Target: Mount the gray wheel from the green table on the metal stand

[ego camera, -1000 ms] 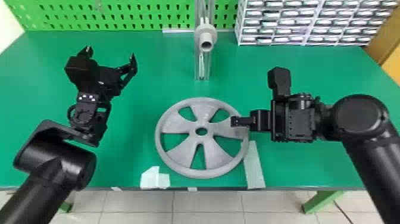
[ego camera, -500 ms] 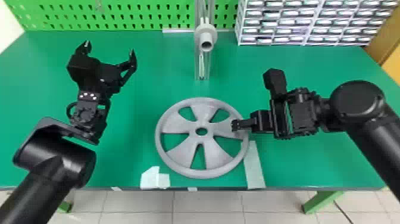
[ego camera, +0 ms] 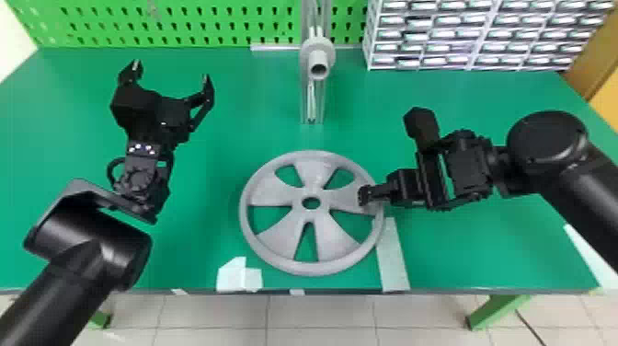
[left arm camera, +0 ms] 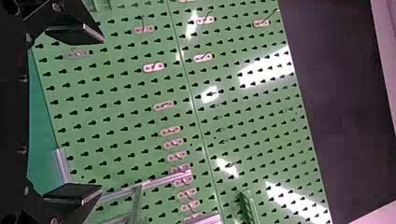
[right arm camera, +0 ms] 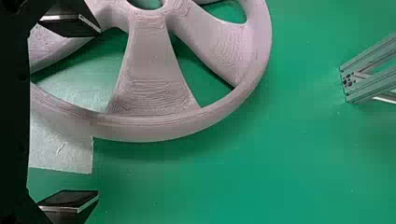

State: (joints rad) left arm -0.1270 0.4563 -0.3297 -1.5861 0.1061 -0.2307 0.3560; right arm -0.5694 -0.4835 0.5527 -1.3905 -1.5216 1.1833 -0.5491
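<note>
The gray wheel (ego camera: 276,195) lies flat on the green table (ego camera: 207,152) near its front edge. Behind it the metal stand (ego camera: 312,103) rises upright, with a gray hub (ego camera: 318,53) facing forward. Over the table's left part my left gripper (ego camera: 172,76) is open and holds nothing; in the left wrist view the same gripper (left arm camera: 100,114) faces the pegboard. My right gripper (ego camera: 368,195) is at the wheel's right side, one finger over a spoke. In the right wrist view the gripper (right arm camera: 98,114) stands open, the rim of the wheel (right arm camera: 154,126) between its finger lines but not clasped.
A green pegboard (ego camera: 179,27) runs behind the table. At the back right stands a rack of small drawers (ego camera: 473,37). Pale tape pieces (ego camera: 393,257) lie on the table by the wheel's right side and front left, near the front edge.
The right gripper's body and wrist have turned and tilted, while its finger stays over the wheel's right side. The left arm has barely moved, and the wheel lies where it was.
</note>
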